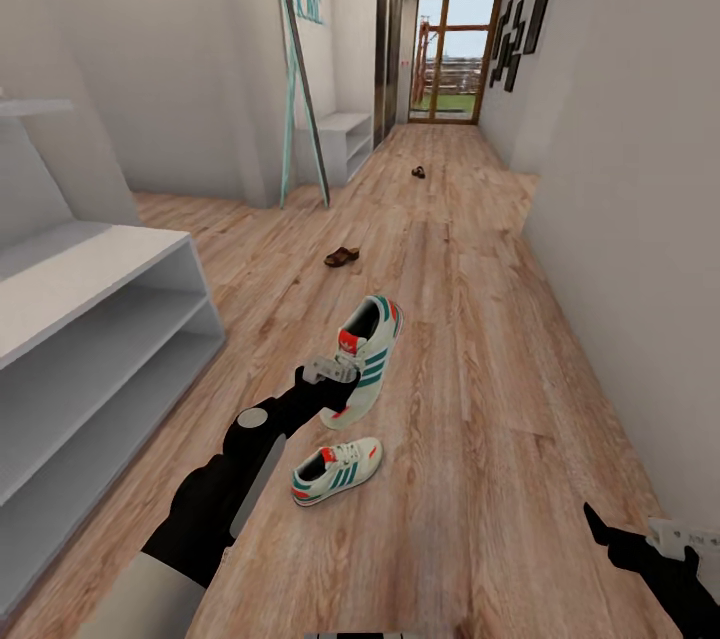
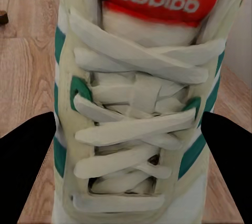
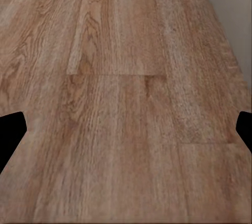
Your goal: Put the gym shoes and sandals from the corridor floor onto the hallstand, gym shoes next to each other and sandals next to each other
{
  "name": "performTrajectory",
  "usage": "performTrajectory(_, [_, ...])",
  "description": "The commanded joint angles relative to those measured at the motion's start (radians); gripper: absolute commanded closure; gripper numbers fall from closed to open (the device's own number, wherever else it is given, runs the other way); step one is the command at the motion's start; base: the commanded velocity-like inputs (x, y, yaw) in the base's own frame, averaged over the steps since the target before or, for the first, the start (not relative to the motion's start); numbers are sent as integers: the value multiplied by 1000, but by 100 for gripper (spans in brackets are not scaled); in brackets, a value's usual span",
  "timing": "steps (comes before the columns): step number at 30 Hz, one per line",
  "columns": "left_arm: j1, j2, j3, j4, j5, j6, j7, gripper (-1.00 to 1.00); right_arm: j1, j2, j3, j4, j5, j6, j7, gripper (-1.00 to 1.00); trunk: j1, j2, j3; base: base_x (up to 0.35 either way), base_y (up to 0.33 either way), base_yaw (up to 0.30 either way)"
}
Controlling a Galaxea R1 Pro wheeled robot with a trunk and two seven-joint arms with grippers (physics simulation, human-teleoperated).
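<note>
You are sitting early in the task: as far as the pictures show, nothing is lying on the hallstand (image 1: 95, 269) yet, its flat top and two open shelves showing bare at your left, and all four pieces of footwear are waiting to be shelved. Nearest you, one gym shoe (image 1: 337, 470) is resting on the corridor floor (image 1: 480, 419) just beside your left forearm. Your left pincer (image 1: 338, 389) is gripping the other gym shoe (image 1: 365, 357), which seems to be hanging clear of the floor with its toe pointing down. In the left wrist view that shoe's laces (image 2: 137, 124) are filling the space between the two dark fingers (image 2: 23, 166), which are pressing on its green-striped sides, so the pincer is closing on it at about the shoe's width. Your right pincer (image 3: 126, 129) is hanging spread wide over bare planks, holding nothing, well apart from every shoe. Farther up the corridor, one dark brown sandal (image 1: 342, 257) is lying on the floor, and the second sandal (image 1: 418, 172) is lying far beyond it, near the low white unit (image 1: 345, 141).
</note>
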Motion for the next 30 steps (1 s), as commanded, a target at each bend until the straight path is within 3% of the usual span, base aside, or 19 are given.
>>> performTrajectory(1, [0,0,0,0,0,0,0,100,0,0,0,0,0,0,0,-100,0,0,0,0,259,0])
performTrajectory(10, [0,0,0,0,0,-3,1,100,1,0,1,0,0,-1,0,-100,0,0,0,0,259,0])
performTrajectory(23, [0,0,2,0,0,-4,0,100,2,0,1,-1,0,-3,3,-100,0,0,0,0,43,0])
performTrajectory(30, [-1,0,3,0,0,0,1,100,3,0,1,-1,0,-3,3,-100,0,0,0,0,198,0])
